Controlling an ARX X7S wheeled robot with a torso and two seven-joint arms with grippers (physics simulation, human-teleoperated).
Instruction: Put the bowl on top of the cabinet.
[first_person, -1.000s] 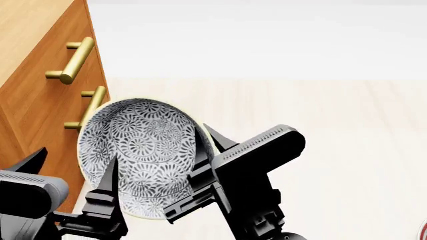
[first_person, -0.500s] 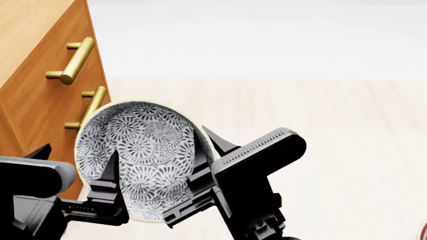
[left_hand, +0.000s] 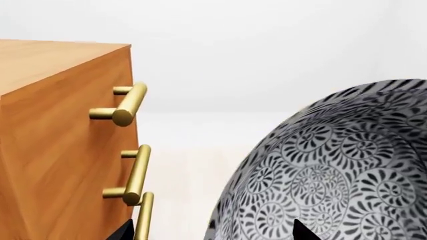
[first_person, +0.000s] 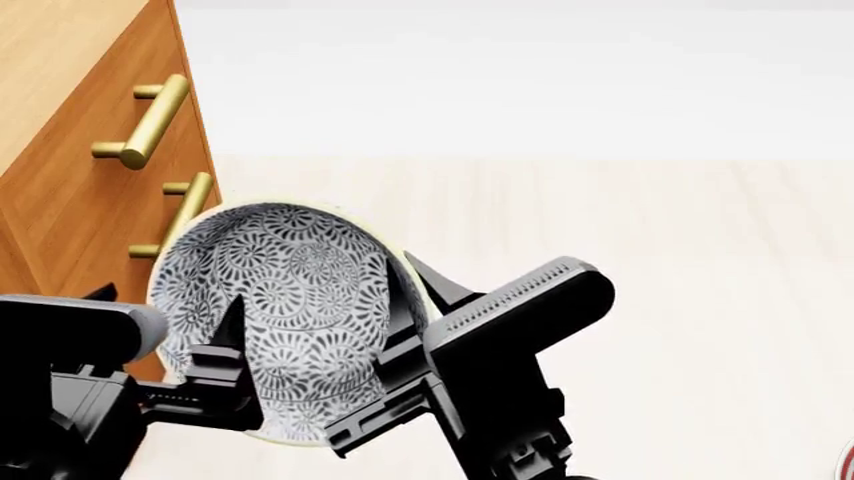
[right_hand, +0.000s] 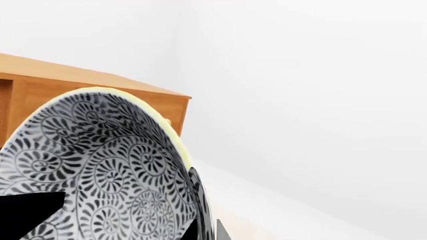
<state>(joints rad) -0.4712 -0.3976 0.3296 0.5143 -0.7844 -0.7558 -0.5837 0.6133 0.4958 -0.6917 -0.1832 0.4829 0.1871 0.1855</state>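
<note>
The bowl (first_person: 294, 300), white with a dense grey-black floral pattern, hangs tilted in the air with its inside facing the head camera, just in front of the cabinet's drawer fronts. My right gripper (first_person: 404, 300) is shut on its right rim, one finger inside and one outside, as the right wrist view shows (right_hand: 205, 231). My left gripper (first_person: 163, 300) is open at the bowl's lower left, one fingertip over the bowl and the other near the cabinet (first_person: 67, 200). In the left wrist view the bowl's inside (left_hand: 333, 165) is beside the orange-brown cabinet (left_hand: 53, 125). The cabinet's flat top (right_hand: 133, 90) shows behind the bowl (right_hand: 100, 160).
Brass bar handles (first_person: 147, 120) stick out from the drawer fronts close to the bowl's left rim. Pale wooden floor (first_person: 641, 280) spreads to the right, with a white wall behind. A sliver of a red-ringed plate (first_person: 847, 462) shows at the lower right corner.
My left arm has risen and moved in toward the bowl's lower left edge. The bowl and right gripper have shifted only slightly.
</note>
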